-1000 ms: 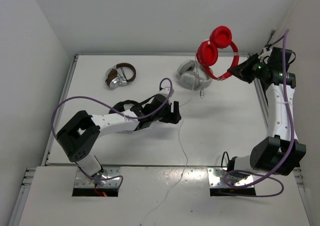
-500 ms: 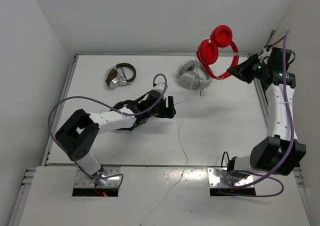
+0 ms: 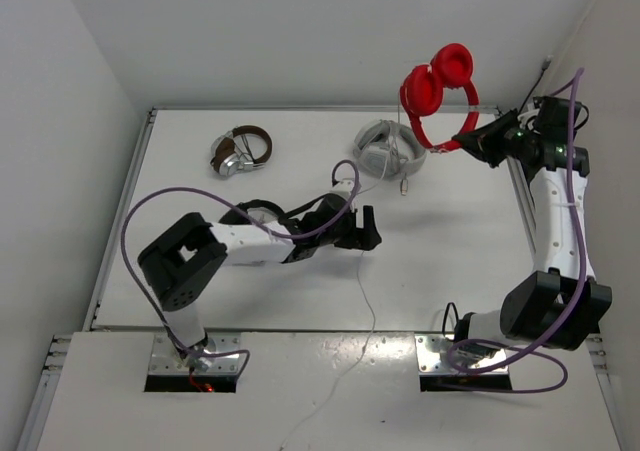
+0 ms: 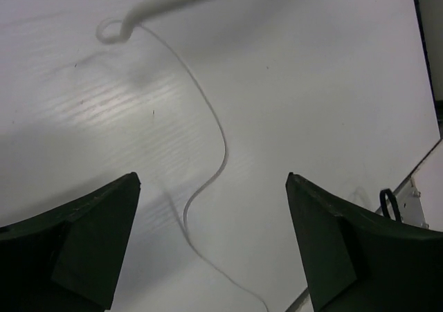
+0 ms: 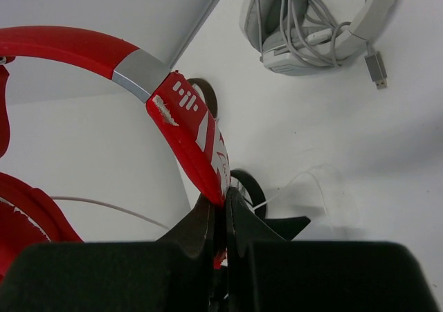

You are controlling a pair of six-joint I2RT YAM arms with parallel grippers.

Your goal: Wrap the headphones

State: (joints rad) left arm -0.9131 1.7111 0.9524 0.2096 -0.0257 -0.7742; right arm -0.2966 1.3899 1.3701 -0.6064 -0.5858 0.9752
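**Operator:** Top view, status of the headphones (image 3: 437, 86)?

**Technician:** They are raised off the table (image 3: 450, 251), above its far edge and toward the far right corner. The right gripper (image 3: 468, 141) is clamped on the headband. The left gripper (image 3: 368, 229) is low over the middle of the tabletop with its jaws apart. The thin white cable (image 3: 366, 293) lies beside it and runs to the near edge. A white-grey headset (image 3: 385, 151) and a brown headset (image 3: 240, 151) lie near the far edge.

**Operator:** Left wrist view?

**Technician:** The left gripper (image 4: 211, 187) is spread wide and holds nothing. The cable (image 4: 221, 139) curves across the table (image 4: 311, 84) between its fingers.

**Operator:** Right wrist view?

**Technician:** The right gripper (image 5: 221, 212) is closed on the red headband of the headphones (image 5: 187, 125). The white-grey headset (image 5: 311, 28) lies on the table beyond.
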